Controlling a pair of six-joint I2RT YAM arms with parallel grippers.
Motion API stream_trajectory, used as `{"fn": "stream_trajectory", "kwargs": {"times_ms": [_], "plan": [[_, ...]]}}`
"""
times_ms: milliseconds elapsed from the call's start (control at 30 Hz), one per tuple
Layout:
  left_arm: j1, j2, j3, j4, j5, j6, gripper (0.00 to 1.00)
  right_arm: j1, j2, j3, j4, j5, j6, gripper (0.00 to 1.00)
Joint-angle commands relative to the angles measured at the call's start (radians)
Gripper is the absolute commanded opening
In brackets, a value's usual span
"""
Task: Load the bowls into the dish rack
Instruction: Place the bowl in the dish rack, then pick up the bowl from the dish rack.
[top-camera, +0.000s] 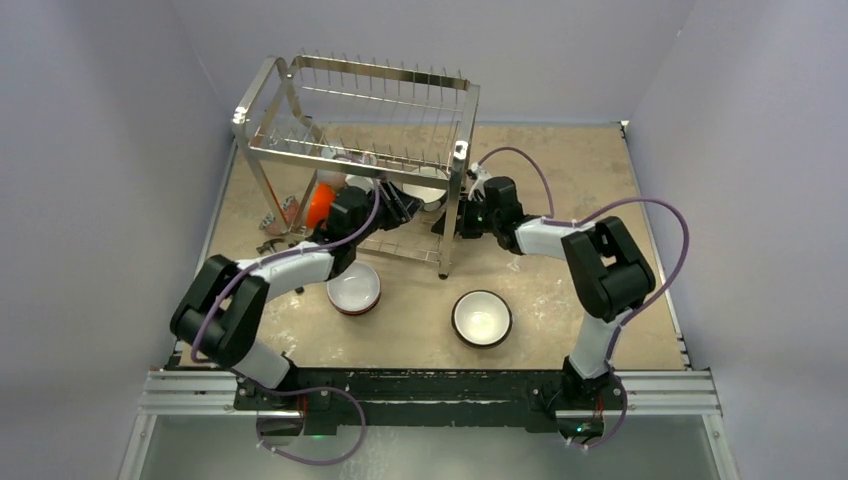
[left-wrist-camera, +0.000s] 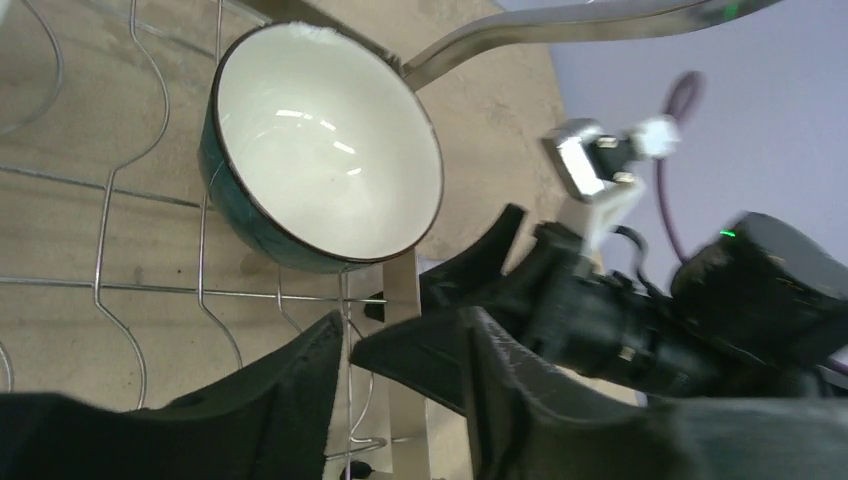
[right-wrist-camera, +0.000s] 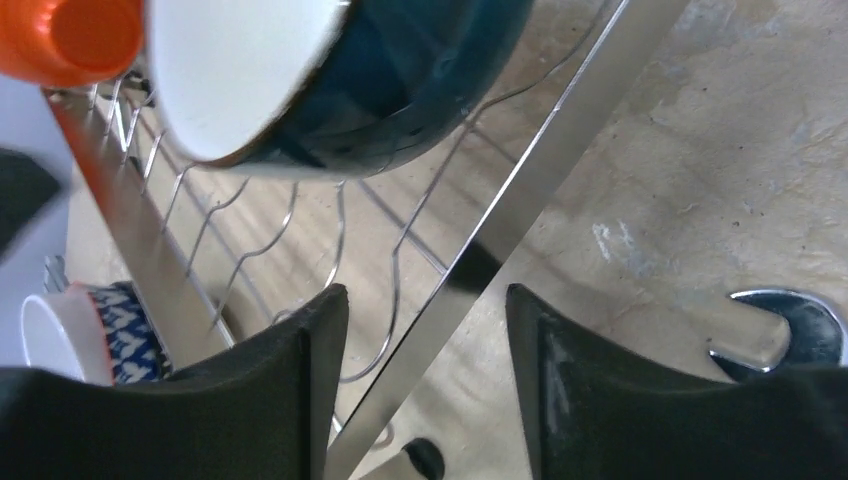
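Observation:
The dish rack (top-camera: 385, 72) stands at the back left. On its lower wire shelf (left-wrist-camera: 105, 235) a bowl (left-wrist-camera: 325, 150), white inside and teal outside, lies tilted, free of both grippers; it is also seen as the bowl (top-camera: 432, 186) and the bowl (right-wrist-camera: 330, 80). My left gripper (left-wrist-camera: 400, 335) is open just short of it, with only wire and a rack post between the fingers. My right gripper (right-wrist-camera: 425, 300) is open, straddling a rack bar (right-wrist-camera: 540, 170) without gripping it. An orange bowl (top-camera: 320, 202) sits in the rack, and a blue-and-white patterned bowl (right-wrist-camera: 85, 325) sits outside it.
Two bowls rest on the table in front of the rack: a red-rimmed one (top-camera: 354, 288) and a dark-rimmed one (top-camera: 482, 317). The right gripper (left-wrist-camera: 480, 265) shows close beside the left one. Grey walls enclose the table on three sides.

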Motion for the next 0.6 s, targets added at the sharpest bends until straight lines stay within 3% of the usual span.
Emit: {"fn": "stream_trajectory", "kwargs": {"times_ms": [0,133,400,567], "plan": [[0.006,-0.131,0.051,-0.108,-0.025,0.186,0.51,0.002,0.044,0.081,-0.041,-0.046,0.026,0.51],[0.006,-0.148,0.074,-0.185,0.004,0.306,0.58,-0.002,0.018,0.093,-0.106,0.007,0.0,0.03],[0.005,-0.044,0.162,-0.258,0.206,0.628,0.61,-0.114,-0.067,0.024,-0.196,0.013,-0.076,0.0],[-0.024,0.002,0.143,-0.145,0.273,0.76,0.61,-0.133,-0.104,0.005,-0.228,0.006,-0.115,0.03]]}}
